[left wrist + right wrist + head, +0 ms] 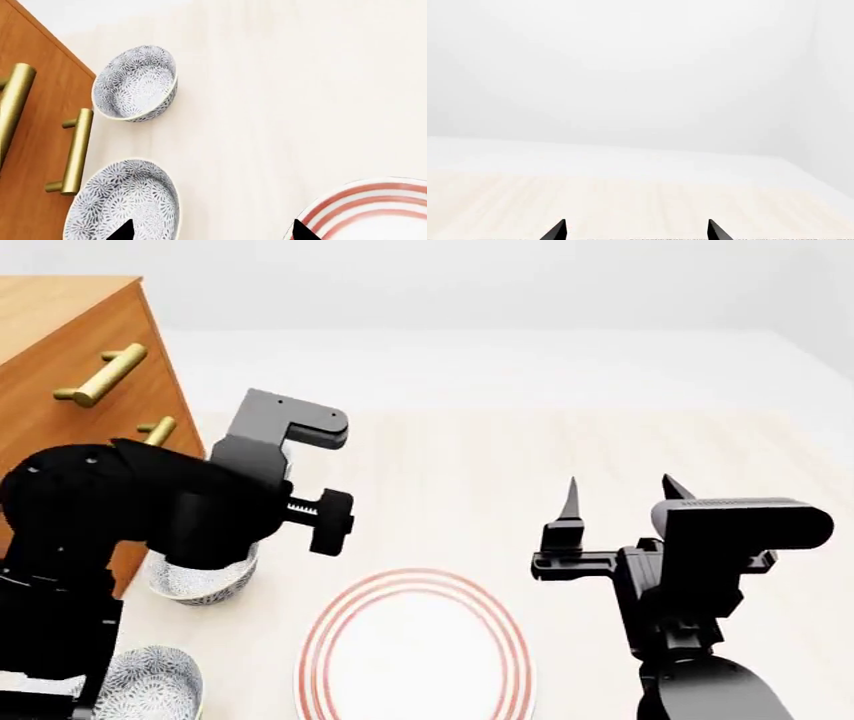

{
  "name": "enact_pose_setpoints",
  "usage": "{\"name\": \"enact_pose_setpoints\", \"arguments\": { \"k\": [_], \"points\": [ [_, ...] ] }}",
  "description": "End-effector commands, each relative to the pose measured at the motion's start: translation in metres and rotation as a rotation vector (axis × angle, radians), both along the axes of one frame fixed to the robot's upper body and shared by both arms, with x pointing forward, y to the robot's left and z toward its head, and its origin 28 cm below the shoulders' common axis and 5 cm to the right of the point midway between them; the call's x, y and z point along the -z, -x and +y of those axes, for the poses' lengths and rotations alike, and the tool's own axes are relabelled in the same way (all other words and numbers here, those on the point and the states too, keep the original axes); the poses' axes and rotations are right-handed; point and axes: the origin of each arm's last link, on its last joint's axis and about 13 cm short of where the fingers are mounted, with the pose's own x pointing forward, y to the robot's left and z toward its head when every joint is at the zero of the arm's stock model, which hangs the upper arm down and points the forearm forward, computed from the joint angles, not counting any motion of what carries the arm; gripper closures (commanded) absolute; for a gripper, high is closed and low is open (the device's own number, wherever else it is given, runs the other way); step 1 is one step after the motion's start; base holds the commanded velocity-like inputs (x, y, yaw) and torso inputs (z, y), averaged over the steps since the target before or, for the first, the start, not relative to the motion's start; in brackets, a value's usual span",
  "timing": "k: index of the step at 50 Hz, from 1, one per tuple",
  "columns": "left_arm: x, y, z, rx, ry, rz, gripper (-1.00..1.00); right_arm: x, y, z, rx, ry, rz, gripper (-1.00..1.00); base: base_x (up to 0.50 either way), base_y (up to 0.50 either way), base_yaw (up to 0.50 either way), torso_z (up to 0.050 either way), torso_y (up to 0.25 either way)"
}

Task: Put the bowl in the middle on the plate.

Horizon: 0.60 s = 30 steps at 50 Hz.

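Observation:
Three patterned bowls stand in a row along the cabinet. The middle bowl (123, 202) (200, 582) is partly hidden under my left arm in the head view. The red-ringed plate (414, 650) (373, 210) lies beside it, toward the centre. My left gripper (213, 234) hangs open above them, one fingertip over the middle bowl and the other over the plate's rim, with nothing between them. My right gripper (621, 498) (636, 231) is open and empty, raised to the right of the plate.
The far bowl (135, 83) and the near bowl (147, 685) flank the middle one. A wooden cabinet (67, 360) with gold handles (73, 150) borders the table (534, 440) on the left.

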Motion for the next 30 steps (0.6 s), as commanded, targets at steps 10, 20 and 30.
{"name": "enact_pose_setpoints", "arguments": {
  "k": [10,20,30],
  "points": [
    [0.018,-0.029,0.007,-0.089,0.023,0.070,-1.00,0.004,0.002,0.001,-0.004,-0.003,0.007,-1.00,0.00,0.00,0.00,0.000,0.000],
    [0.028,-0.044,0.016,-0.152,0.030,0.102,-1.00,0.005,0.003,-0.001,0.003,-0.008,0.012,-1.00,0.00,0.00,0.00,0.000,0.000],
    [0.040,-0.055,0.021,-0.201,0.000,0.122,-1.00,0.007,0.002,0.000,0.003,-0.010,0.013,-1.00,0.00,0.00,0.00,0.000,0.000]
  ]
}}
